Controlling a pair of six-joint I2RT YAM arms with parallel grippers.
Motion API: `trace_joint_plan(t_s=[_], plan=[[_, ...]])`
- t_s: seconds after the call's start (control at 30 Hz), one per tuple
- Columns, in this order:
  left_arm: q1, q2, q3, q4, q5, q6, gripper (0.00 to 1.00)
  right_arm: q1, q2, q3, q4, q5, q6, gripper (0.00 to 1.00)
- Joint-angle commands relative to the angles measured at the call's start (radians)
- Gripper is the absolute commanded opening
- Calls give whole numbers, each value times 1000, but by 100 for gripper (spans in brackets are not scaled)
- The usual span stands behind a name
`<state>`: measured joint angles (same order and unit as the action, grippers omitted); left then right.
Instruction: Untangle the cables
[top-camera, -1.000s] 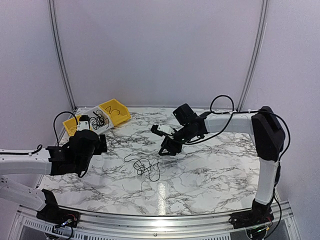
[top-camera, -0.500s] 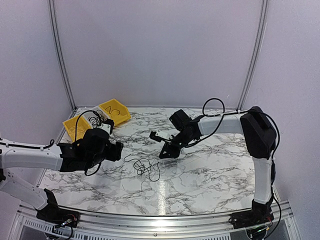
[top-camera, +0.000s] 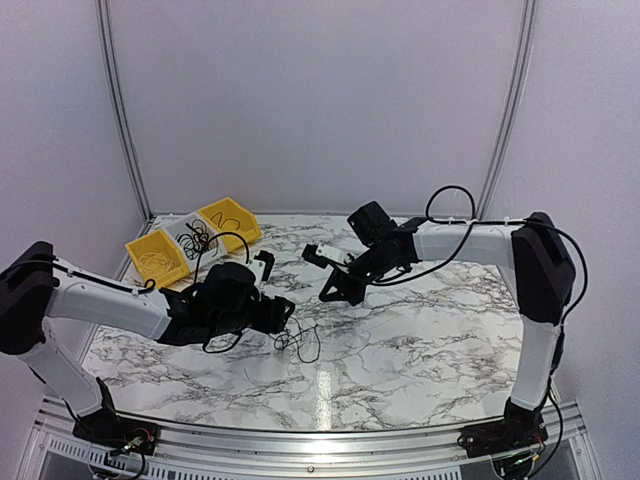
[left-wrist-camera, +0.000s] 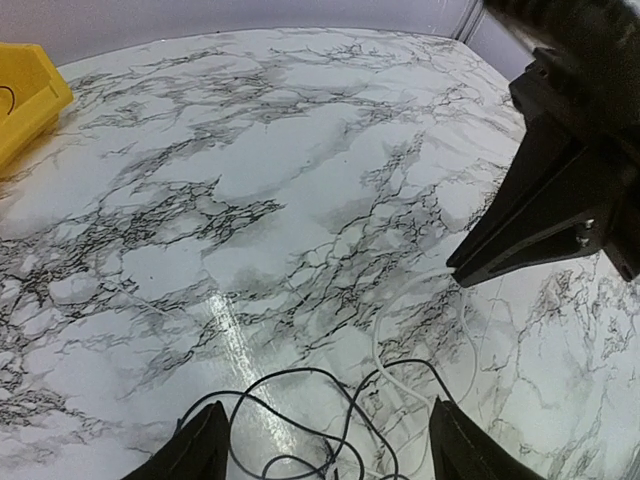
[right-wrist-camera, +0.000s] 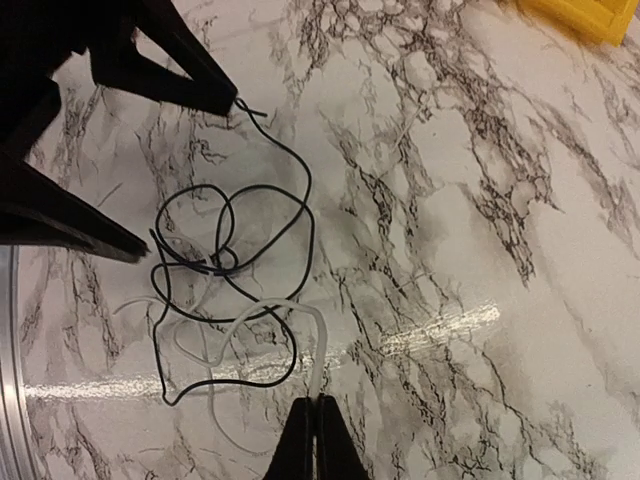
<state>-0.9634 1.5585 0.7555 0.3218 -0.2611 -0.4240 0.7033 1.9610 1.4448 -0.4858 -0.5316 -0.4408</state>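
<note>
Lower centre of the counter (top-camera: 430, 345), black cables (top-camera: 297, 338) in a loose tangle, long axis top-to-bottom in the right wrist view, left end effector (left-wrist-camera: 328, 412) apart astride them, right end effector (right-wrist-camera: 316, 405) clamped on white cable (right-wrist-camera: 318, 345).

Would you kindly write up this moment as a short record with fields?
tangle: black cable looped with white cable on the marble table
left gripper: jaws open, one on either side of the black loops
right gripper: jaws shut, seemingly pinching the white cable
yellow bins: far left corner, apart from the tangle
</note>
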Motion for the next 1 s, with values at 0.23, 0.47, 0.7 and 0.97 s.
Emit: trace_joint_plan(t_s=[0.23,0.47,0.7,0.97], plan=[[-3,231,173,152,88,-69,69,7,-82,-34,11,-102,13,0],[3,306,160,246,-21,-150,59,-4,-221,-84,65,-139,49,0],[10,380,163,255,-24,-180,53,-18,-398,-140,89,-306,42,0],[26,459,150,256,-20,-219,49,-84,-516,-96,-16,-537,-29,0]])
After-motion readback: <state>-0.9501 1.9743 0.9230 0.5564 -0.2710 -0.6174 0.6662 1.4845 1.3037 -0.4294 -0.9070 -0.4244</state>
